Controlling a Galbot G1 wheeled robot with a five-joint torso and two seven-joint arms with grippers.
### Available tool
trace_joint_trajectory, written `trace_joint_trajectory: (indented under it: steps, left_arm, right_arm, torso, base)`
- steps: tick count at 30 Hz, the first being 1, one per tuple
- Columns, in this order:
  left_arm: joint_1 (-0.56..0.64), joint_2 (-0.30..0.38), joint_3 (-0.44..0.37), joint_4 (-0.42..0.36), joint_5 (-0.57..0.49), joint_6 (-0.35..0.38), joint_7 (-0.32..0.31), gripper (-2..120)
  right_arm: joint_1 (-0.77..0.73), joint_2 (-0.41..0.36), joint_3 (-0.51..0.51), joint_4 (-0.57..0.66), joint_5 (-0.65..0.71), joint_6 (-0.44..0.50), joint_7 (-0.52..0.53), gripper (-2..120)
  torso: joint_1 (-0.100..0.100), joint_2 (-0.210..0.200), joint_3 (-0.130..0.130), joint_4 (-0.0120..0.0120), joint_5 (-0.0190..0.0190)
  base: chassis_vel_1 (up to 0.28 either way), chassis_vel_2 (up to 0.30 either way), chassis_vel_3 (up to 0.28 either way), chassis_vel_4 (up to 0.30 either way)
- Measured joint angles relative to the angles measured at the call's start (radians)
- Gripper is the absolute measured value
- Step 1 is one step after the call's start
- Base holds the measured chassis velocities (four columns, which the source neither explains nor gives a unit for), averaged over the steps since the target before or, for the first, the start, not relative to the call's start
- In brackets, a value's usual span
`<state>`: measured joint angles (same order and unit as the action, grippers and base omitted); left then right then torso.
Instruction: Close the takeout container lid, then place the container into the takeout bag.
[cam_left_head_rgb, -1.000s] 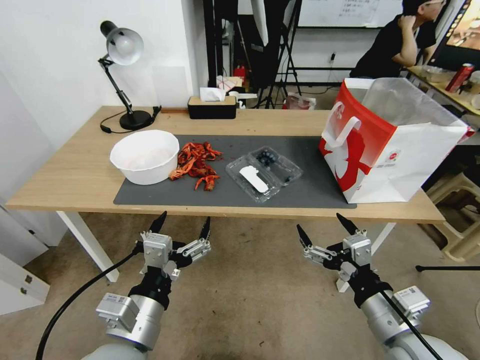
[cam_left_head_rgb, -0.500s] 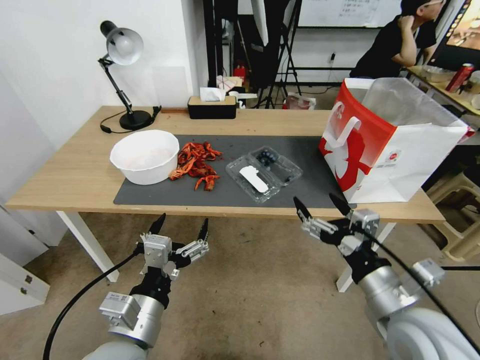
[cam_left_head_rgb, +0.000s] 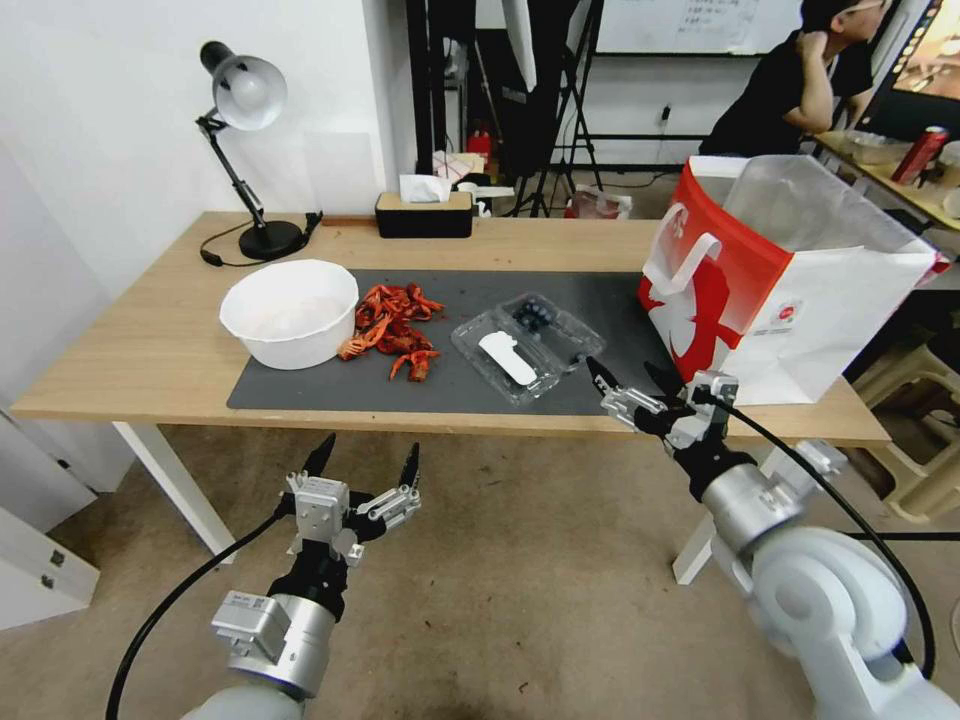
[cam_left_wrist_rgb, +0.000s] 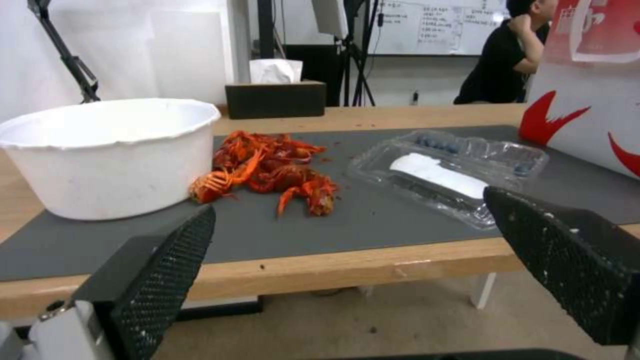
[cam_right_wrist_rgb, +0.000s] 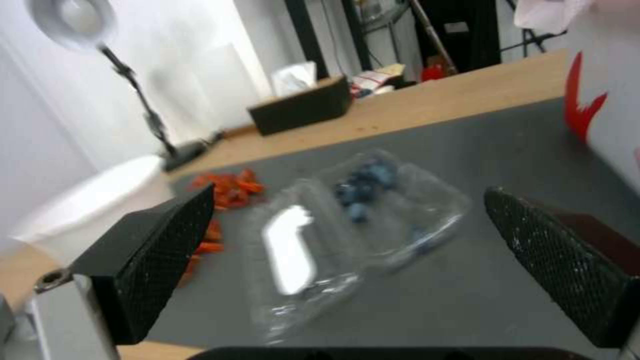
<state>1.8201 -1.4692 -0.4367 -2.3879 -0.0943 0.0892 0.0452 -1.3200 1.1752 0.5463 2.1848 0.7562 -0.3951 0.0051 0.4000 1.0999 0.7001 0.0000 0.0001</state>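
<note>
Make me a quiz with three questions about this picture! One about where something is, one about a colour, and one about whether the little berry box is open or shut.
1. Where is the white bowl?
A. On the floor
B. Inside the bag
C. On the grey mat, beside the red crayfish

2. What colours is the takeout bag?
A. Green and black
B. Red and white
C. All blue

3. How is the takeout container right now?
A. Open, with the lid lying flat on the mat
B. Shut tight
C. Inside the bag

Answers: 1 C, the bowl sits at the mat's left end next to the crayfish. 2 B, the bag has red print on white paper. 3 A, both clear halves lie spread flat; the right gripper is open just in front of it, and the left gripper waits open below the table edge.
</note>
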Motion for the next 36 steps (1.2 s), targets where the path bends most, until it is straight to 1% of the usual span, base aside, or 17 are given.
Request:
trace_joint_trajectory:
  steps: [1,4,5,7,9,11,13,15,16,17,19,21,23,25,29,33,36]
  left_arm:
    - [0.001,-0.002,-0.003,0.002,-0.001,-0.002,0.0,100]
    - [0.002,-0.003,-0.005,0.004,-0.002,-0.004,0.0,100]
    - [0.003,-0.003,-0.009,0.005,-0.003,-0.006,0.0,100]
    - [0.004,-0.004,-0.01,0.005,-0.003,-0.006,0.0,100]
    - [0.008,-0.008,-0.015,0.008,-0.004,-0.013,0.0,100]
    - [0.009,-0.009,-0.016,0.01,-0.004,-0.016,0.0,100]
    - [0.009,-0.013,-0.017,0.014,-0.004,-0.019,0.0,100]
    - [0.01,-0.014,-0.017,0.015,-0.004,-0.019,0.0,100]
    - [0.01,-0.016,-0.017,0.016,-0.004,-0.019,0.0,100]
    - [0.009,-0.017,-0.018,0.017,-0.004,-0.019,0.0,100]
    - [0.009,-0.017,-0.018,0.018,-0.004,-0.019,0.0,100]
    - [0.008,-0.018,-0.02,0.024,-0.004,-0.019,0.0,100]
    - [0.008,-0.019,-0.021,0.025,-0.004,-0.019,0.001,100]
    - [0.009,-0.024,-0.023,0.026,-0.003,-0.01,0.007,100]
    - [0.013,-0.029,-0.022,0.023,-0.003,-0.007,0.009,100]
    - [0.014,-0.029,-0.023,0.022,-0.002,-0.009,0.009,100]
    - [0.014,-0.029,-0.024,0.023,-0.002,-0.01,0.009,100]
  right_arm:
    - [0.036,-0.016,-0.016,-0.028,-0.027,0.002,0.005,100]
    - [0.07,-0.031,-0.033,-0.052,-0.052,0.006,0.007,100]
    - [0.114,-0.05,-0.056,-0.079,-0.085,0.009,0.009,100]
    - [0.129,-0.057,-0.065,-0.088,-0.096,0.01,0.009,100]
    - [0.237,-0.097,-0.134,-0.146,-0.142,0.004,0.033,100]
    - [0.264,-0.105,-0.154,-0.16,-0.152,-0.005,0.041,100]
    - [0.336,-0.121,-0.213,-0.196,-0.176,-0.053,0.07,100]
    - [0.355,-0.124,-0.227,-0.205,-0.18,-0.069,0.08,100]
    - [0.411,-0.131,-0.267,-0.231,-0.186,-0.118,0.108,100]
    - [0.441,-0.135,-0.286,-0.246,-0.188,-0.142,0.121,100]
    - [0.458,-0.136,-0.296,-0.256,-0.188,-0.157,0.127,100]
    - [0.525,-0.14,-0.334,-0.295,-0.19,-0.204,0.152,100]
    - [0.536,-0.14,-0.34,-0.302,-0.191,-0.213,0.157,100]
    - [0.576,-0.137,-0.358,-0.326,-0.191,-0.259,0.183,100]
    - [0.61,-0.135,-0.371,-0.354,-0.217,-0.309,0.199,100]
    - [0.637,-0.136,-0.382,-0.379,-0.224,-0.34,0.202,100]
    - [0.652,-0.139,-0.39,-0.4,-0.213,-0.341,0.204,100]
  torso:
    - [0.0,0.0,0.0,-0.0001,0.0003]
    - [0.0,0.0,0.0,-0.0001,0.0]
    - [0.0,0.0,0.0,0.0001,0.0001]
    - [0.0,0.0,0.0,0.0002,0.0001]
    - [0.0,0.0,0.0,0.0,0.0]
    - [0.0,0.0,0.0,0.0001,-0.0002]
    - [0.0,0.0,0.0,-0.0001,-0.0001]
    - [0.0,0.0,0.0,0.0,-0.0001]
    - [0.0,0.0,0.0,0.0002,0.0]
    - [0.0,0.0,0.0,0.0001,-0.0001]
    - [0.0,0.0,0.0,0.0001,-0.0003]
    - [0.0,0.0,0.0,0.0,-0.0001]
    - [0.0,0.0,0.0,0.0001,-0.0001]
    - [0.0,0.0,0.0,0.0,-0.0002]
    - [0.0,0.0,0.0,-0.0002,0.0]
    - [0.0,0.0,0.0,0.0,0.0]
    - [0.0,0.0,0.0,-0.0001,-0.0001]
  base:
    - [0.0,0.0,0.0,0.0]
    - [0.0,0.0,0.0,0.0]
    - [0.0,0.0,0.0,0.0]
    - [0.0,0.0,0.0,0.0]
    - [0.0,0.0,0.0,0.0]
    - [0.0,0.0,0.0,0.0]
    - [0.0,0.0,0.0,0.0]
    - [0.0,0.0,0.0,0.0]
    - [0.0,0.0,0.0,0.0]
    - [0.0,0.0,0.0,0.0]
    - [0.0,0.0,0.0,0.0]
    - [0.0,0.0,0.0,0.0]
    - [0.0,0.0,0.0,0.0]
    - [0.0,0.0,0.0,0.0]
    - [0.0,0.0,0.0,0.0]
    - [0.0,0.0,0.0,0.0]
    - [0.0,0.0,0.0,0.0]
